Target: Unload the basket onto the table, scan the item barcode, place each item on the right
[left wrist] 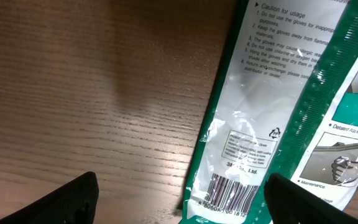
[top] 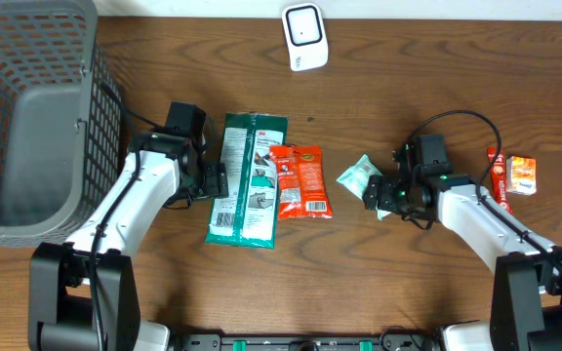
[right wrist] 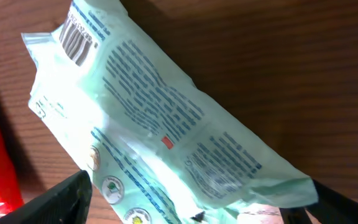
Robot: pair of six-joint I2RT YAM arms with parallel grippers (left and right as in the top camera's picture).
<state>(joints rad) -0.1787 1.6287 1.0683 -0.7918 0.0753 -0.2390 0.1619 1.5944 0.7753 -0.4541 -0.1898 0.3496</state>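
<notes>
Left pincer: the left gripper (top: 217, 182) has its jaws wide apart and holds nothing. In its wrist view the barcode (left wrist: 229, 193) end of the green glove packet (top: 249, 180) lies between its fingers.
Right pincer: the right gripper (top: 377, 193) has its jaws wide, one either side of the pale green wipes pack (top: 358, 175). Whether the pads touch the pack cannot be told.
Task's thing: the wipes pack lies flat, right of centre, with its printed side and its own code (right wrist: 76, 31) facing up.
Between the arms: the orange packet (top: 301, 182) lies against the glove packet's right edge, near the wipes pack.
Right side: a small orange box (top: 522, 175) has a red item (top: 498, 174) just beside it.
Far left: grey basket (top: 27, 97).
Back edge: the white scanner (top: 303, 37) sits well apart from the packs.
Surface: dark wood-grain table (top: 437, 58).
Room: a pale strip runs beyond the table's far edge.
</notes>
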